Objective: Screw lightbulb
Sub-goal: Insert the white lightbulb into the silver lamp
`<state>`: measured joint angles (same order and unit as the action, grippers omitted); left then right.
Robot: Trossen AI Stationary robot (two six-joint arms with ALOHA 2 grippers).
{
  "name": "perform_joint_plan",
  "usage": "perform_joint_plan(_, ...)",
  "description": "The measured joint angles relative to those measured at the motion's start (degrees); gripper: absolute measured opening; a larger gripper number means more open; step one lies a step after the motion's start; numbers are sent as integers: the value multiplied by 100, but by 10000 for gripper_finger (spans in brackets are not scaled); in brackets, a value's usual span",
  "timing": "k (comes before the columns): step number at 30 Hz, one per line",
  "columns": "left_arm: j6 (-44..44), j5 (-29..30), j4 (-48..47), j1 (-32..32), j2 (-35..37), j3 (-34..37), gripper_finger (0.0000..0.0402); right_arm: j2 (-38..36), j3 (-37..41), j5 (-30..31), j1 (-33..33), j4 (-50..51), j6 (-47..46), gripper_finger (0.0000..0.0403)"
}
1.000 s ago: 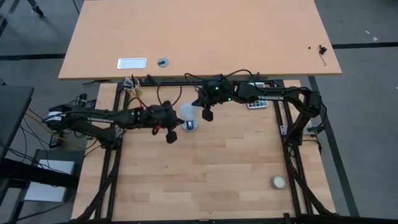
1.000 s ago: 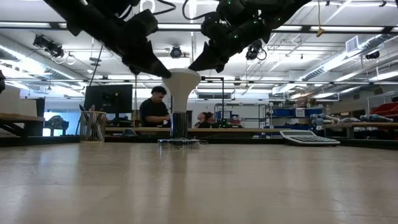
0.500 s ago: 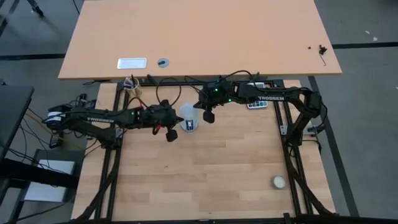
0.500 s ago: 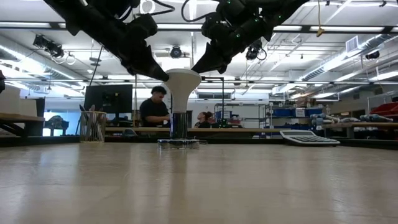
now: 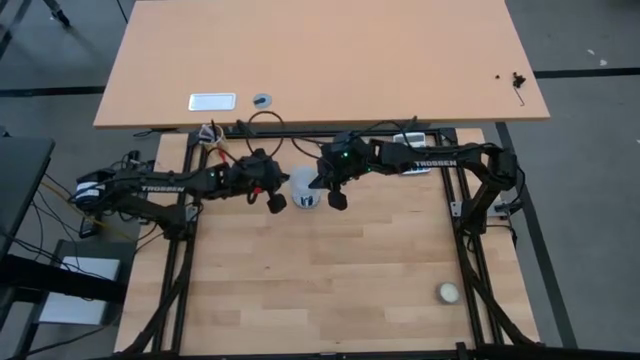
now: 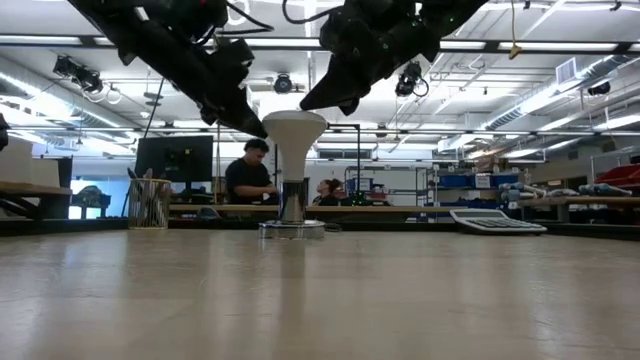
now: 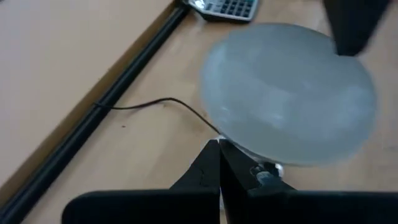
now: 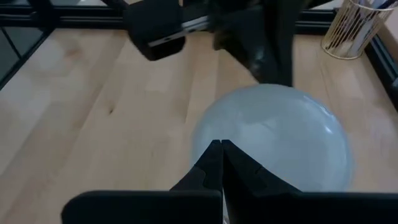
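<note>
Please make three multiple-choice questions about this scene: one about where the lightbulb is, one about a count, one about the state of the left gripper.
1. Where is the lightbulb?
A. Lying beside the cream ball
B. Standing upright between the two grippers
C. On the calculator

2. How many cream balls lie on the table?
A. One
B. Two
C. Three

3. How are the fingers of the left gripper?
A. Wide open
B. Shut on the bulb
C. Shut, holding nothing

Answers:
1. B: in the low view the bulb stands dome up on its socket base, with the left gripper on one side and the right gripper on the other.
2. A: the high view shows a single ball near the table's right front corner.
3. C: the left wrist view shows the fingertips pressed together, with the bulb beyond them.
</note>
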<state>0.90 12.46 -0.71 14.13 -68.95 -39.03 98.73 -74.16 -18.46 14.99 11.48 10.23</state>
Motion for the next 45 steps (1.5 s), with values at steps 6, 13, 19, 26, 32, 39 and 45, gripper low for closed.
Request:
perform_joint_plan(6,44,-98,-97,140,4,-7,0,-56,21,154,40,-167,1,10)
perform_joint_plan(13,-140,-113,-703,66,119,-7,0,-71,21,280,244,-481,-1,10)
perform_joint_plan(19,-266,-111,-1057,-230,491,-17,0,-60,14,276,299,-816,5,10)
perform_joint_plan(26,-107,-537,-499,-745,495,-7,0,31,12,250,260,-918,23,8)
perform_joint_plan(32,-139,-665,-115,-891,375,-23,0,62,4,258,266,-834,26,7)
perform_joint_plan(39,-262,-699,27,-898,216,-7,0,60,1,277,266,-792,42,7)
perform_joint_plan(45,-255,-655,59,-898,69,-8,0,60,1,282,266,-565,42,7)
